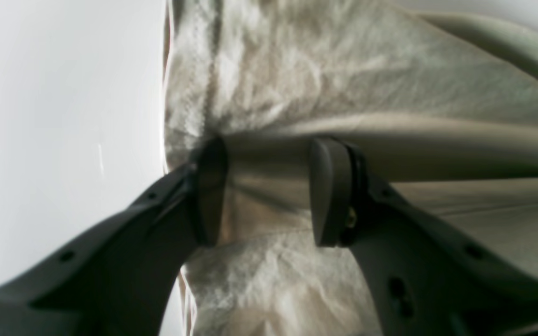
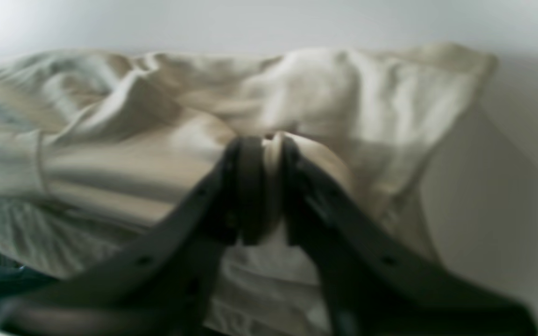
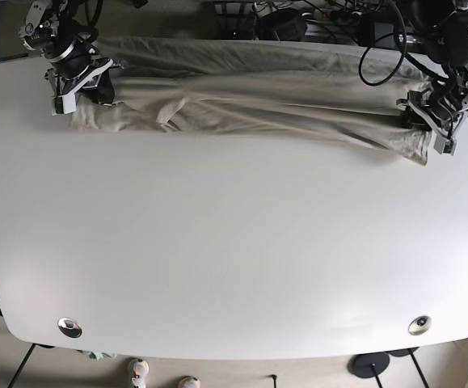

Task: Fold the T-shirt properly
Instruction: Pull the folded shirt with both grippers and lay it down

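Two arms work at the far edge of the white table point(image 3: 234, 259), and we see the T-shirt point(image 3: 250, 93) stretched between them as a long, rumpled band along that edge. The cloth is pale beige, creased lengthwise, with part of it draped over the table's back rim. We can read no brand, label or writing anywhere on the fabric or on the arms; the wrist views are too soft for fine print.

At the T-shirt's end on the base view's left, the right gripper point(image 2: 265, 186) is clamped on a pinch of cloth: in its wrist view the two dark fingers point(image 2: 249, 186) stand almost together, with a thin fold of beige fabric squeezed between them. A hemmed corner of the shirt spreads beyond the fingers onto the table.

At the T-shirt's other end, the left gripper point(image 1: 269, 191) has its jaws parted. A taut ridge of fabric runs across between the pads point(image 1: 327, 191), and one pad rests near the shirt's edge, next to bare table. We cannot tell whether the pads press on the cloth.

Two round metal fittings point(image 3: 70, 326) sit in the table's near corners, well apart from the T-shirt.
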`<state>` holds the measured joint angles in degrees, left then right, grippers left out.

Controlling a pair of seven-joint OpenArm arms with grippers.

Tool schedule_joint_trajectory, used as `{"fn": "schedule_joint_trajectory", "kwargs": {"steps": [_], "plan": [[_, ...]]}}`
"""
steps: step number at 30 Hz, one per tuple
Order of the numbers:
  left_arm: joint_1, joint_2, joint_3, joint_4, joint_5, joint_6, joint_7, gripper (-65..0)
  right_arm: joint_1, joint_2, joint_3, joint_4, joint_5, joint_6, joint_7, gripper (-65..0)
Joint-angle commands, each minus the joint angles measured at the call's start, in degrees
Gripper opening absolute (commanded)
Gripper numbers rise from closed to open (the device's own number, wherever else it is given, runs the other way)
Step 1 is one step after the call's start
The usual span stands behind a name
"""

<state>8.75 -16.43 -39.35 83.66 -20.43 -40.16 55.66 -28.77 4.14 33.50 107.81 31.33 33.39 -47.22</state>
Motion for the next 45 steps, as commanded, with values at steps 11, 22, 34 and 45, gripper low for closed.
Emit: {"fn": "schedule_joint_trajectory", "kwargs": {"steps": [11,22,34,45], "plan": [[-0.2,0.3,-4.8,11.0,0.7,0.2,5.3,-38.9,-3.5,0.7,-10.2,7.0,0.6,6.61,1.0,-12.4],[7.3,7.4,-1.1,20.2,1.0,0.2,7.8,-38.8,-4.9,1.6,-10.5,-0.1,-7.9,6.61,6.4,-30.9],[6.2,5.0,-0.8,5.9,1.0,0.2,0.7,-38.9,5.5,3.9,-10.9,-12.0,-10.0,6.61,6.7,-37.4],[-7.8,3.9,-0.7,-7.0,1.1,0.2,0.4,-38.9,26.2,8.6,-13.7,-28.6,-10.0,6.61,8.0,-37.3]]}}
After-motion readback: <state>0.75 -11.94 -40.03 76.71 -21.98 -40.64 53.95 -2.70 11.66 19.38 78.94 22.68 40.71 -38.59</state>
